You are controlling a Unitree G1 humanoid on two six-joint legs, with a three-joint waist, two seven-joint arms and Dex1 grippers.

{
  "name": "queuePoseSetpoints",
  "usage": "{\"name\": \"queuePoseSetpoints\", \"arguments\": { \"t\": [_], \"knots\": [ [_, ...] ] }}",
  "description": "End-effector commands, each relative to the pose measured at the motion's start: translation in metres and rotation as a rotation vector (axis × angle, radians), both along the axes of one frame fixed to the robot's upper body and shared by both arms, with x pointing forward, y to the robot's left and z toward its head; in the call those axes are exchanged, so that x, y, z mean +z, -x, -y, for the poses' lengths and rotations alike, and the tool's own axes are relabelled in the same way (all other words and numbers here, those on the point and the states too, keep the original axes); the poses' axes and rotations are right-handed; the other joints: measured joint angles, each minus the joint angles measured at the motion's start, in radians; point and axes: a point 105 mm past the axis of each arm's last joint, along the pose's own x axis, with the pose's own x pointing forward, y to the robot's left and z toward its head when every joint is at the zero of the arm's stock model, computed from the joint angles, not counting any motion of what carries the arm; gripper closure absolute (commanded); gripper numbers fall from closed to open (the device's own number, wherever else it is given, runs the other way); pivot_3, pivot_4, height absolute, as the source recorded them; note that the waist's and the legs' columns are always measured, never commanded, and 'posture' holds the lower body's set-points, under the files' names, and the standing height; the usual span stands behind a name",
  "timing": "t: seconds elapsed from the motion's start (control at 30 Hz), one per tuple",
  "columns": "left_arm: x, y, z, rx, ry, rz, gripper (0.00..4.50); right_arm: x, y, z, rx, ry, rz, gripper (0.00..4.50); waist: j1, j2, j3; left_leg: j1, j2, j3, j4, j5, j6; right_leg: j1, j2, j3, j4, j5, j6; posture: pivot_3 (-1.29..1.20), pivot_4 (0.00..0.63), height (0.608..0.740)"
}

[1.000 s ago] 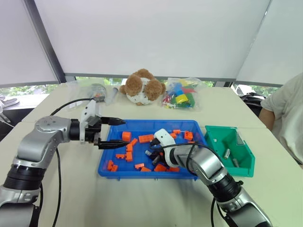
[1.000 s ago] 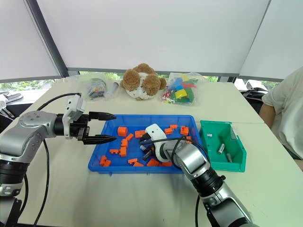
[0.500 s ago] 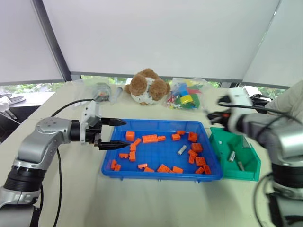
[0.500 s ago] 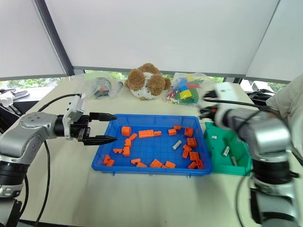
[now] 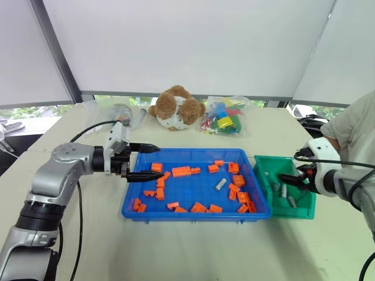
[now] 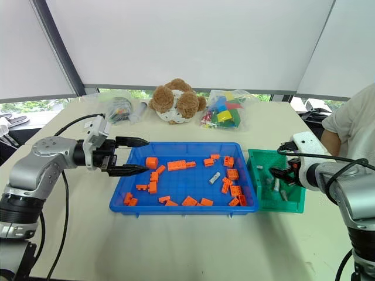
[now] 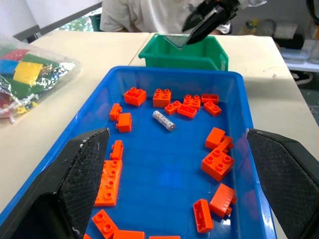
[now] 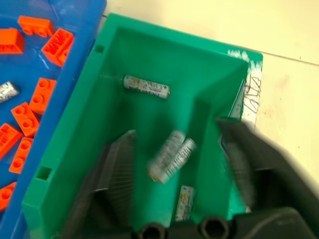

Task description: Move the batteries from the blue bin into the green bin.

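While one battery lies loose among the orange bricks mid-floor of the blue bin, four sit in the green bin, one blurred between the right gripper's spread fingers, apparently just dropped. Risk: the next pick snags a neighbouring brick instead. The left gripper, spread and empty, hovers at the blue bin's left rim.

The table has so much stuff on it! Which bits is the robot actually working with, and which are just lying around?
Part of the job:
- small grey-silver cylinder batteries; one remains among the bricks
- wide shallow blue plastic bin
- small teal-green plastic bin

Just lying about:
- orange toy bricks
- brown plush teddy
- clear bag of coloured blocks
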Motion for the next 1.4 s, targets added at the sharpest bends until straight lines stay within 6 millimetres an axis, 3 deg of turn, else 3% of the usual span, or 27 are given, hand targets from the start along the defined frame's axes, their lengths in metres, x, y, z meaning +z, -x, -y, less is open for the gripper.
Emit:
{"name": "queuePoseSetpoints", "arguments": {
  "t": [0.03,0.1,0.2,0.27,0.33,0.47,0.6,0.8,0.97,1.4],
  "knots": [
    [0.011,0.002,0.001,-0.009,-0.007,0.050,0.00,0.033,-0.002,-0.014,0.078,0.022,0.114,0.03,0.000,0.000,0.000,0.000,0.000,0.000,0.000,0.000,0.000,0.000,0.000,0.000,0.000,0.000,0.000,0.00,0.150,0.734],
    [0.011,0.001,0.001,-0.009,-0.008,0.050,0.00,0.038,-0.003,-0.024,0.118,0.004,0.126,0.03,-0.001,0.000,0.000,0.000,0.000,0.000,0.000,0.000,0.000,0.000,0.000,0.000,0.000,0.000,0.000,0.00,0.150,0.734],
    [0.012,0.000,0.001,-0.008,-0.009,0.051,0.00,0.041,-0.007,-0.073,0.314,-0.066,0.128,0.03,-0.004,0.000,0.000,0.001,0.000,0.000,0.000,0.000,0.000,0.000,0.000,0.000,0.000,0.000,0.000,0.00,0.150,0.734],
    [0.013,0.000,0.002,-0.011,-0.007,0.053,0.00,0.028,-0.005,-0.108,0.458,-0.080,0.085,0.03,-0.002,0.000,0.000,0.001,0.000,0.000,0.000,0.000,0.000,0.000,0.000,0.000,0.001,0.000,0.000,0.00,0.150,0.734],
    [0.013,0.000,0.003,-0.013,-0.007,0.054,0.00,0.014,-0.004,-0.127,0.537,-0.092,0.040,0.03,0.001,0.000,0.000,0.001,0.000,-0.001,-0.001,0.000,0.000,0.000,0.001,0.000,0.001,0.000,0.000,0.00,0.150,0.734],
    [0.014,0.001,0.003,-0.012,-0.007,0.056,0.00,-0.012,-0.013,-0.146,0.591,-0.086,-0.024,0.03,0.007,0.000,0.000,-0.001,0.000,0.000,0.001,0.000,0.000,0.000,0.000,-0.001,0.000,0.000,0.000,0.00,0.150,0.734],
    [0.014,0.004,0.001,-0.001,-0.009,0.057,0.00,-0.034,-0.023,-0.149,0.596,-0.070,-0.076,0.03,0.004,0.000,0.000,-0.002,0.000,0.000,0.002,0.000,0.001,0.000,0.000,-0.001,0.000,0.000,0.000,0.00,0.150,0.734],
    [0.013,0.008,-0.003,0.016,-0.009,0.055,0.00,-0.050,-0.040,-0.145,0.553,-0.057,-0.098,0.03,-0.002,0.000,0.000,-0.001,0.000,-0.001,0.003,0.000,0.001,0.000,0.000,-0.001,0.002,0.000,0.000,0.00,0.150,0.734],
    [0.012,0.010,-0.004,0.025,-0.009,0.054,0.00,-0.056,-0.051,-0.144,0.521,-0.059,-0.100,0.03,0.000,0.000,0.000,-0.001,0.000,-0.001,0.003,0.000,0.000,0.000,0.000,-0.001,0.002,0.000,0.000,0.00,0.150,0.734],
    [0.014,0.008,-0.003,0.029,-0.005,0.061,0.00,-0.070,-0.056,-0.144,0.498,-0.062,-0.151,0.03,0.000,0.000,0.000,-0.001,0.000,0.000,0.003,0.000,0.000,0.000,0.000,-0.001,0.002,0.000,0.000,0.00,0.150,0.734]
  ]
}}
